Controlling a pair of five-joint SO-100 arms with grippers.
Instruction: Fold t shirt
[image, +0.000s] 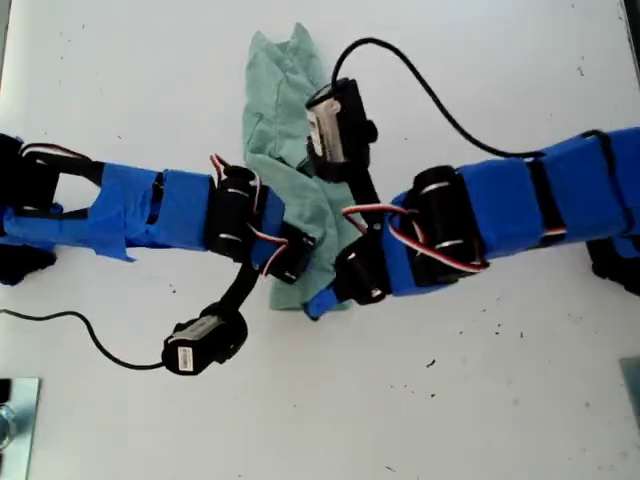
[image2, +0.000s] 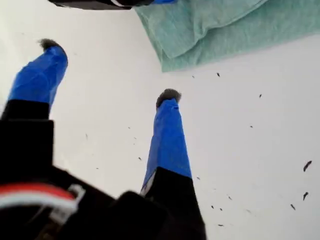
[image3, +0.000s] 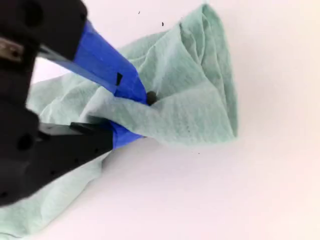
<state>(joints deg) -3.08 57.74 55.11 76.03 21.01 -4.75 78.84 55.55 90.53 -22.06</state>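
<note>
The t shirt (image: 285, 150) is lying bunched in a narrow crumpled strip on the white surface (image: 500, 380), running between the two arms, and the landmark for everything here. My second end effector (image3: 131, 114) is clenching a ridge of the cloth, fabric draping over both taped fingers (image3: 107, 65). My first end effector (image2: 107, 70) is hovering released just off the shirt's near hem corner, its two blue fingers spread wide over bare surface and touching nothing.

Judging from this, the fold is barely begun: the shirt is wadded, not flat. The main risk is that the pinch is catching several layers at once, so pulling would drag the whole bundle rather than open one edge. With the other end effector not pinning the cloth, the shirt could slide. The arms are also crossing close over the shirt, so their cables (image: 440, 100) could snag.
</note>
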